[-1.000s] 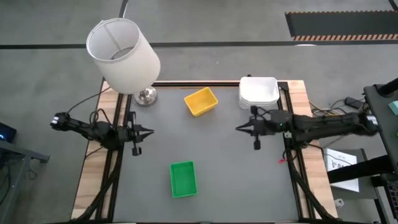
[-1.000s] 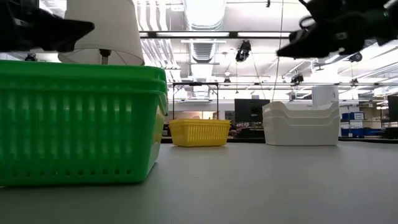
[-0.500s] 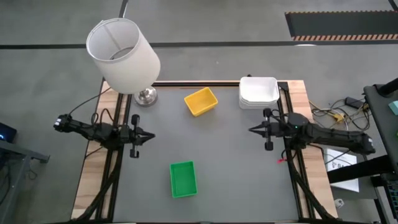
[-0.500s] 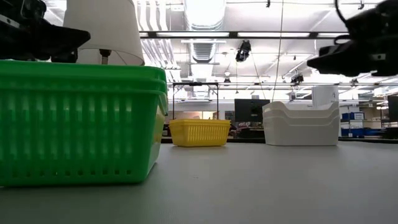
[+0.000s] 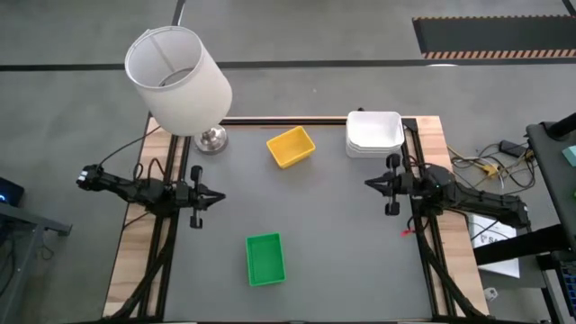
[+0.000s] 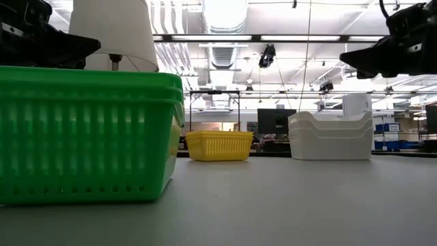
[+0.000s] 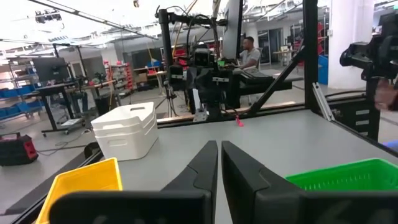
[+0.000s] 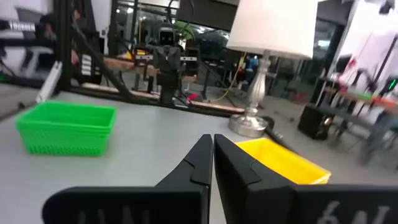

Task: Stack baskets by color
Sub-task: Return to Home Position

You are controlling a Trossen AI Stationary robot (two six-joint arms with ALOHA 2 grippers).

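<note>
A stack of green baskets (image 5: 265, 259) rests on its base on the grey table top, near the front edge. A yellow basket (image 5: 291, 147) stands at the far middle. A stack of white baskets (image 5: 374, 132) stands at the far right corner. My left gripper (image 5: 219, 194) hovers level at the table's left edge, shut and holding nothing, pointing toward the right. My right gripper (image 5: 367, 184) hovers level at the right edge, shut and holding nothing, pointing toward the left. Both are well clear of every basket.
A lamp with a white cylindrical shade (image 5: 178, 81) on a metal base (image 5: 211, 139) stands at the far left corner. Wooden strips (image 5: 135, 252) border the table on both sides. Bare grey table top (image 5: 333, 225) lies between the two grippers.
My right gripper has drawn back toward the table's right edge, staying shut and pointing left. The baskets have not moved.
</note>
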